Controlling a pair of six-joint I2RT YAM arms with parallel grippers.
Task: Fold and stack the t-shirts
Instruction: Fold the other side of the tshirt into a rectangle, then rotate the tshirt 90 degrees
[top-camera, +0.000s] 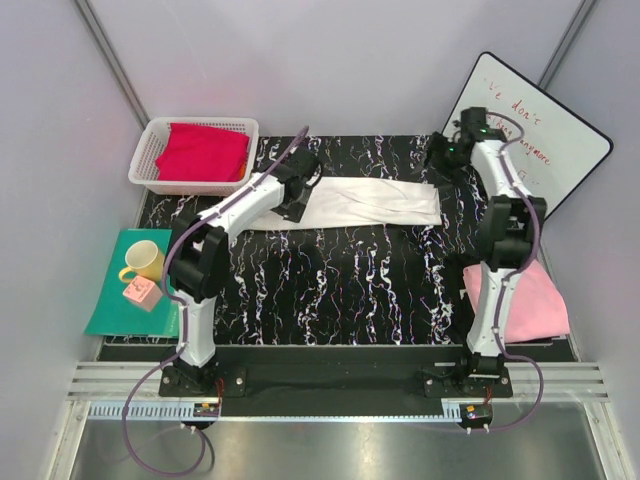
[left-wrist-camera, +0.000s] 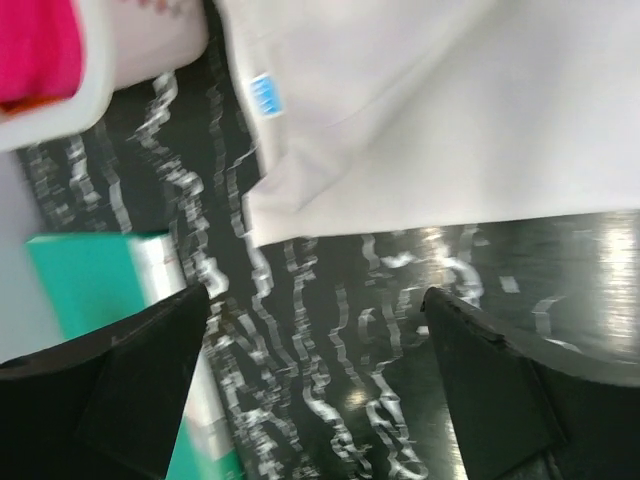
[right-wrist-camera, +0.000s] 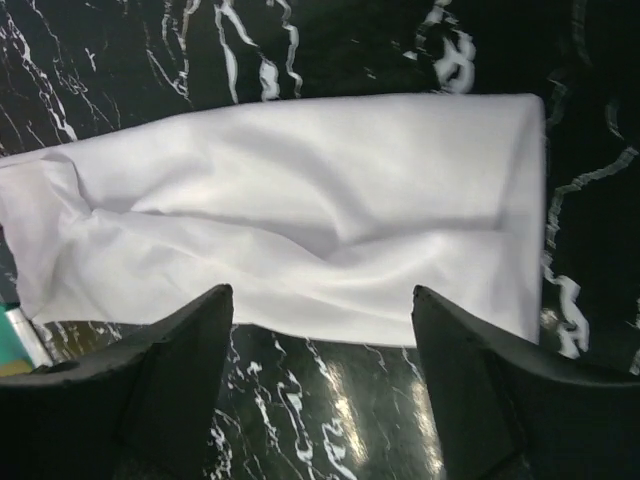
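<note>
Mid-fold, our left gripper (left-wrist-camera: 315, 345) and right gripper (right-wrist-camera: 320, 340) hang at either end of the white t-shirt (top-camera: 370, 203), a long strip on the marbled table (top-camera: 340, 290); fingers apart, empty; next, we judge, pinching both ends for a crosswise fold.

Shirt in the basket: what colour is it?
The shirt is crimson red, clearest from the top view.
</note>
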